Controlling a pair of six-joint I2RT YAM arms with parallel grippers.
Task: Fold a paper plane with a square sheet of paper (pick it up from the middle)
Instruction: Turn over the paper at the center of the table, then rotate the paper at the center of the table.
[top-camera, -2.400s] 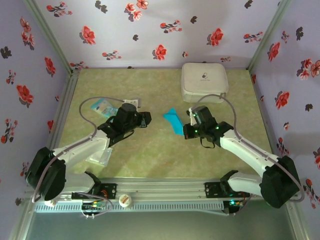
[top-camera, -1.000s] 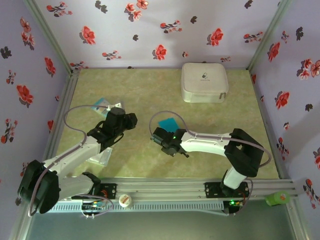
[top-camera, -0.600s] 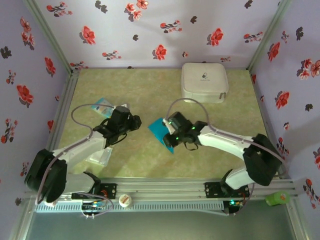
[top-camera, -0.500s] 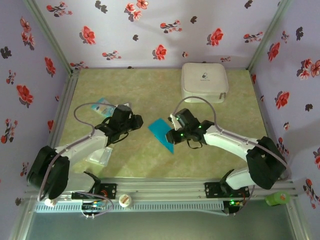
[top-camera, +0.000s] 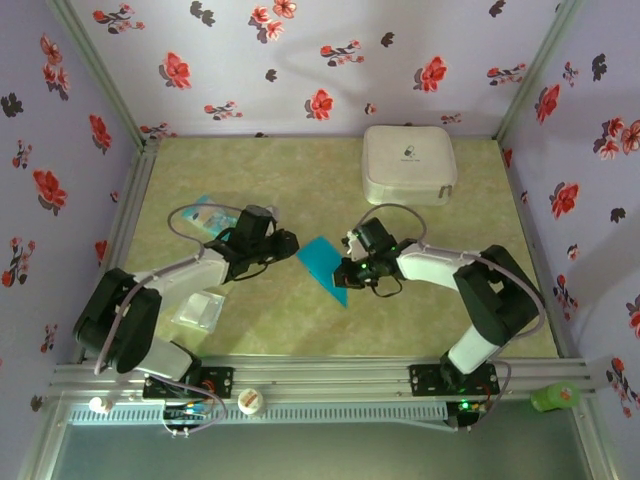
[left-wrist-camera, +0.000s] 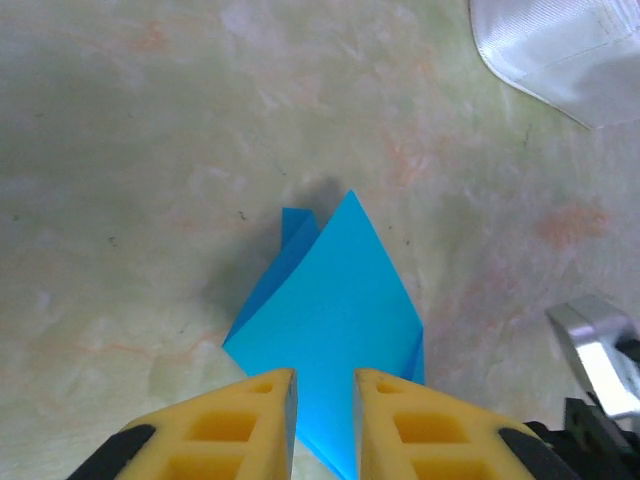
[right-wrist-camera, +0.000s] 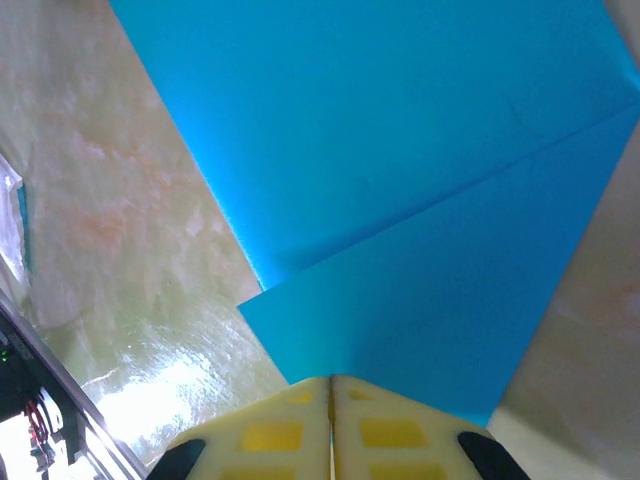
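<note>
**Mid-fold, crease work**

Partly folded square sheet of paper (top-camera: 322, 262) lies flat mid-frame on the surface (top-camera: 300, 180). Right claw (right-wrist-camera: 331, 382) is fully closed, tips at the paper's edge. Left claw (left-wrist-camera: 324, 380) is narrowly parted, empty, hovering above. Next probably: pin one side and press the crease.

One paper (top-camera: 322, 262), one case (top-camera: 408, 163), perhaps two packets (top-camera: 210, 214)

**Top external view:** set high behind the arm bases, angled down and forward over the whole green marbled tabletop (top-camera: 300, 180) to the far purple flowered wall (top-camera: 300, 60).

**Left wrist view:** low and near, looking past the yellow-fingered left gripper (left-wrist-camera: 325, 385) at the folded teal-blue sheet of paper (left-wrist-camera: 330, 320).

**Right wrist view:** nearer still, past the yellow-fingered right gripper (right-wrist-camera: 331, 385) onto that sheet (right-wrist-camera: 400, 150).

All three views share the sheet at mid-table (top-camera: 322, 262).
</note>
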